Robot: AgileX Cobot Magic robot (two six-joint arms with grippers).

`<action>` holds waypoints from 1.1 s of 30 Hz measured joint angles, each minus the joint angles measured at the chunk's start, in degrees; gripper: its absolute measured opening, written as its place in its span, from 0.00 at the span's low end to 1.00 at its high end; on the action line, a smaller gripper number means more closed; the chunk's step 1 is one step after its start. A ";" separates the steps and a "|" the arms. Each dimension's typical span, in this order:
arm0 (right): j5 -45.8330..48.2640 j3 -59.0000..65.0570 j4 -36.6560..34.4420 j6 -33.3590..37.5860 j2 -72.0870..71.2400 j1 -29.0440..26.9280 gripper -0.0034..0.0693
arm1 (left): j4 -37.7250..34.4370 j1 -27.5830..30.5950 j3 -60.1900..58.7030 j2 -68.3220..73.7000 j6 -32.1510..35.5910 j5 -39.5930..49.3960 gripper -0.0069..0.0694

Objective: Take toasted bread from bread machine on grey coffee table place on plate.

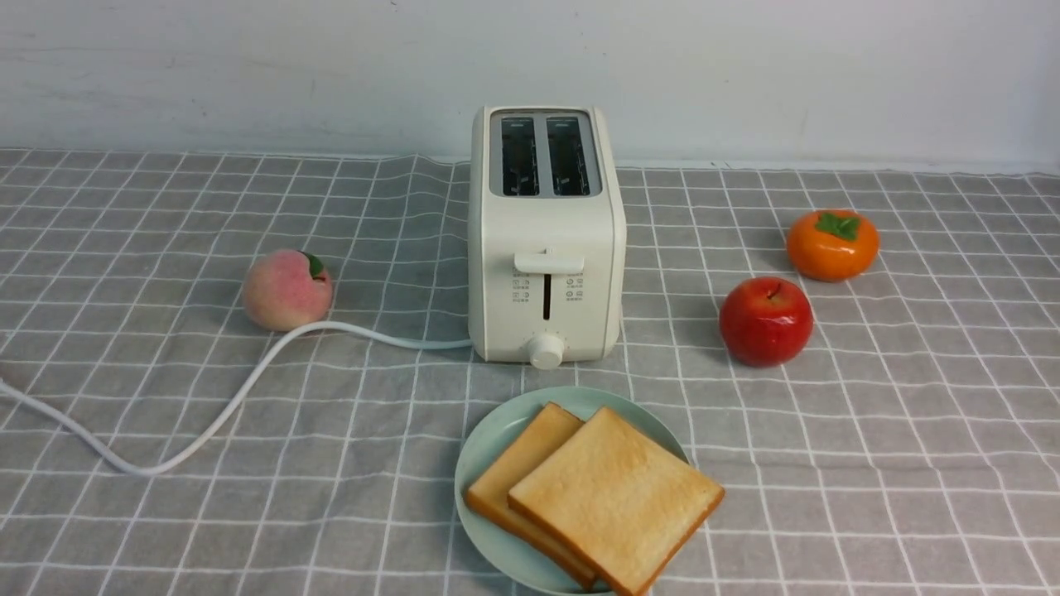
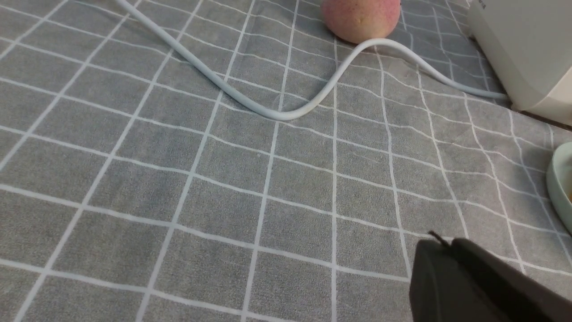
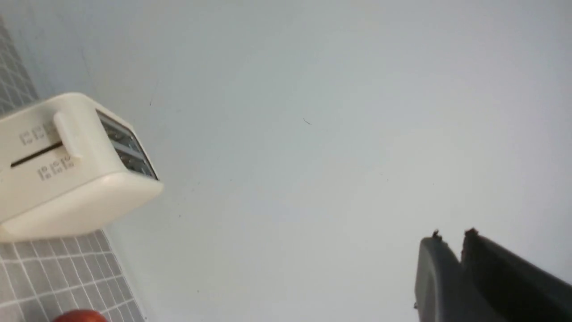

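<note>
Bare grey grid-patterned cloth (image 1: 869, 463) is left at the front right. The left side is crossed by a white cord (image 1: 207, 414), with a pink peach (image 1: 286, 290) near the cream-white two-slot toaster (image 1: 545, 248). Passage on its right is narrowed by a red apple (image 1: 765, 321) and an orange persimmon (image 1: 831, 244). A pale mint-green plate (image 1: 480, 451) lies just before it.

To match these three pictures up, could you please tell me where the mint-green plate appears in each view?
Front view: the plate sits low at centre, before the toaster, holding two toast slices.
Left wrist view: only the plate rim's sliver at the frame edge, near the toaster.
Right wrist view: not in it.
Shared landmark: the cream toaster, in all three.
</note>
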State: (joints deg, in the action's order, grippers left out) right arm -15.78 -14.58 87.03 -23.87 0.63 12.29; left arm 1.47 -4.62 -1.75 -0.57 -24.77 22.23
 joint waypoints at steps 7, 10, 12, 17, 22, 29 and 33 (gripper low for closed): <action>-3.17 0.77 -11.79 -5.06 0.00 0.00 0.18 | 0.00 0.00 0.00 0.00 0.00 0.00 0.12; -2.56 0.84 -29.51 -5.60 0.00 0.00 0.18 | 0.00 0.00 0.00 0.00 0.00 0.00 0.13; -1.48 0.84 -37.80 -5.60 0.00 0.00 0.18 | 0.00 0.00 0.00 0.00 0.00 0.00 0.13; 12.42 0.84 -70.84 -5.62 0.00 0.00 0.19 | 0.00 0.00 0.00 0.00 0.00 0.00 0.13; 25.96 0.88 -79.83 -5.62 0.00 0.00 0.19 | 0.00 0.00 0.00 0.00 0.00 0.00 0.14; 35.48 1.01 -72.67 -5.62 0.00 0.00 0.21 | 0.00 0.00 0.00 0.00 0.00 0.00 0.14; 34.72 2.99 -69.17 -5.62 -0.75 -0.49 0.22 | 0.00 0.00 0.00 0.00 0.00 0.00 0.15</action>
State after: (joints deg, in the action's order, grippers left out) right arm 18.94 -11.60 17.86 -29.49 -0.12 11.80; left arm 1.47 -4.62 -1.75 -0.57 -24.77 22.23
